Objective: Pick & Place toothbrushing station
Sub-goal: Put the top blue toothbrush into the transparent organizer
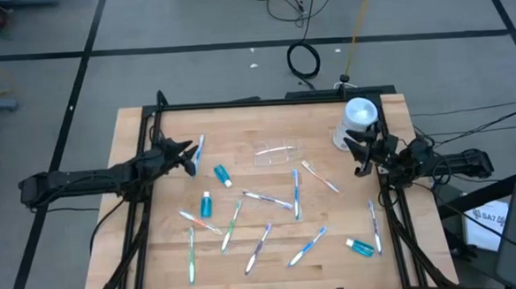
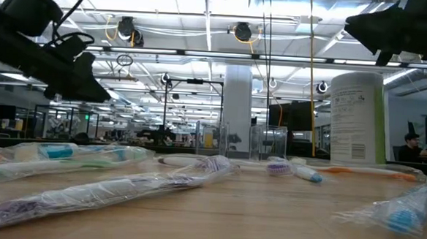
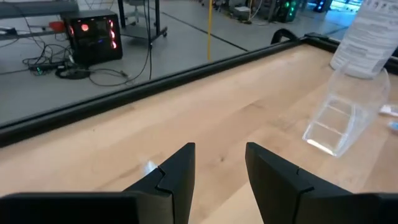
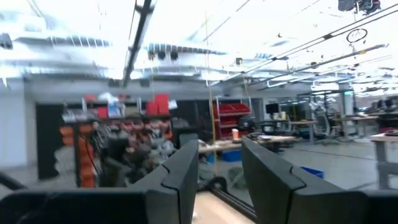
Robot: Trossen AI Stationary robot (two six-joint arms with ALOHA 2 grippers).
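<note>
A clear plastic cup (image 1: 279,152) stands upright at the middle of the wooden table (image 1: 158,256); it also shows in the left wrist view (image 3: 339,121). Several wrapped toothbrushes (image 1: 294,194) and small teal tubes (image 1: 221,174) (image 1: 206,204) (image 1: 362,246) lie scattered flat on the table. My left gripper (image 1: 188,157) hovers open at the table's left side, above the wood, empty. My right gripper (image 1: 357,152) hovers open at the right side, next to the white container, empty.
A tall white cylindrical container (image 1: 359,121) stands upright at the far right of the table, just beyond my right gripper. A black frame (image 1: 265,101) edges the table. A person (image 2: 411,147) sits in the room beyond.
</note>
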